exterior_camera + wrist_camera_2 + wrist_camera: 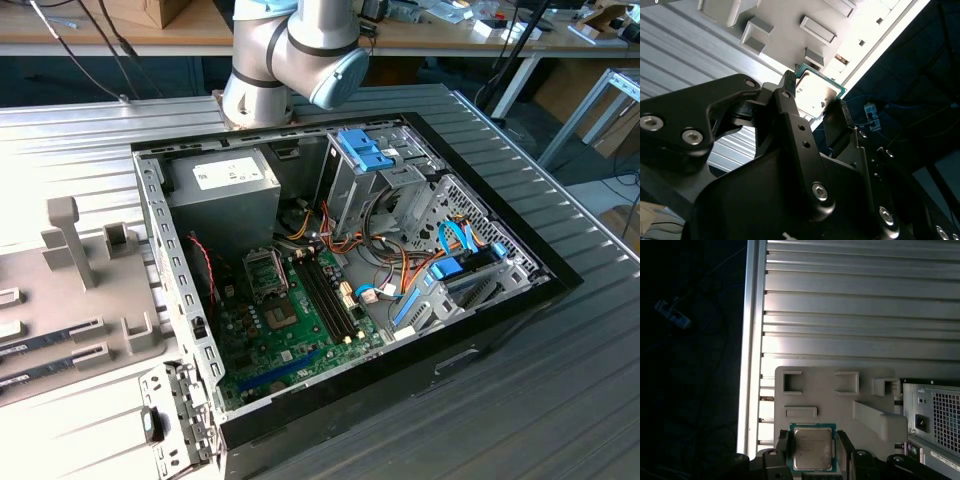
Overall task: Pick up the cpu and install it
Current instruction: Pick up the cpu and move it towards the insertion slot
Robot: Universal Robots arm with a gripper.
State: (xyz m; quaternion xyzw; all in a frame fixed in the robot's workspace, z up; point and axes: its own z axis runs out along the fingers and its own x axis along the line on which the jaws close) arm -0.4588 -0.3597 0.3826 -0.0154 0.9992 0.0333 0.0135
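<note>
A ribbed, silvery aluminium surface (560, 400) spreads across the scene and catches bright glare in the first wrist view. Behind it runs a long pale wooden workbench (190, 42) over a dark blue panel (60, 75). A white metal table frame (585, 105) stands at the exterior view's right on grey floor (600, 190).

Open PC case (500, 330) w/ grey PSU (225, 190) on ribbed table (560, 400), fixture tray (45, 275) beside.

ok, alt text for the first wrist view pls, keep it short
A small flat square chip with a silver metal top and thin green rim, the cpu, is gripped between the two black fingers of the gripper. Beyond it lie a pale grey moulded fixture tray with rectangular pockets and a ribbed silver metal table. The vented corner of a grey computer case sits beside the tray.
</note>
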